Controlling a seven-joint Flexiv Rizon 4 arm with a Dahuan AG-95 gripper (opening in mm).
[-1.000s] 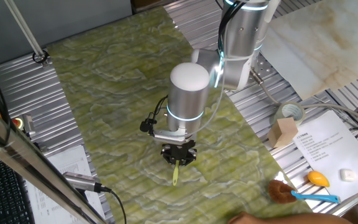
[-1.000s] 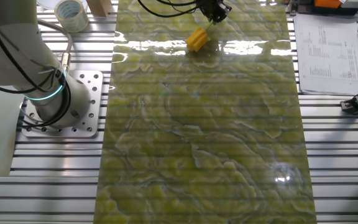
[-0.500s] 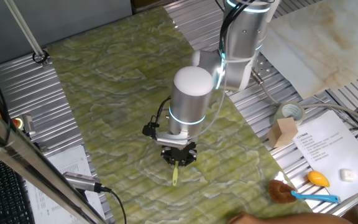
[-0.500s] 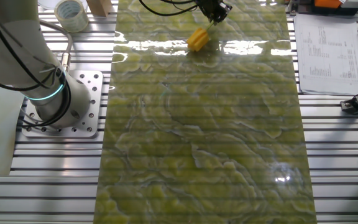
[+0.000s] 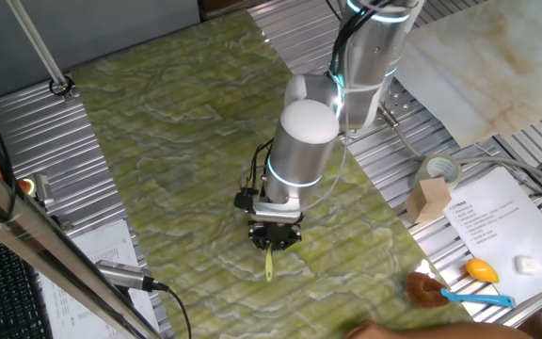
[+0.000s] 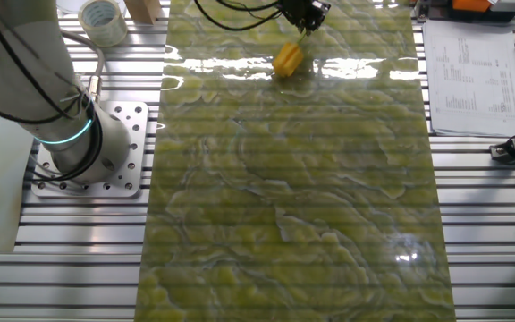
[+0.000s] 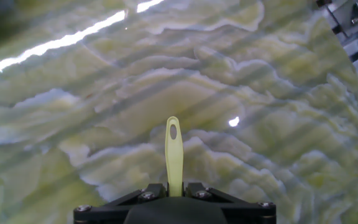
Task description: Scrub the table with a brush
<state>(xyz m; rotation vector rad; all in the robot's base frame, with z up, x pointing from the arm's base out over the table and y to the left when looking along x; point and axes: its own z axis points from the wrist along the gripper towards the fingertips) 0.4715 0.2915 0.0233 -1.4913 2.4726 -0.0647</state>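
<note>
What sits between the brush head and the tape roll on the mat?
Nothing: in the other fixed view only bare table and ribbed metal separate the brush head from the tape roll.

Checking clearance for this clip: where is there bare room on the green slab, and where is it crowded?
The table is bare from the brush to its near edge, beside the arm base. Crowded: the far end around the tool, and the side strip with tape roll, papers, blue-handled brush.

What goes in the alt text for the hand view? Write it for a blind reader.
A thin yellow-green stick handle of the small brush, with a hole near its tip, sticks up from the black tool at the bottom edge. Behind it lies the glossy yellow-green marbled table with pale veins and bright glare streaks.
</note>
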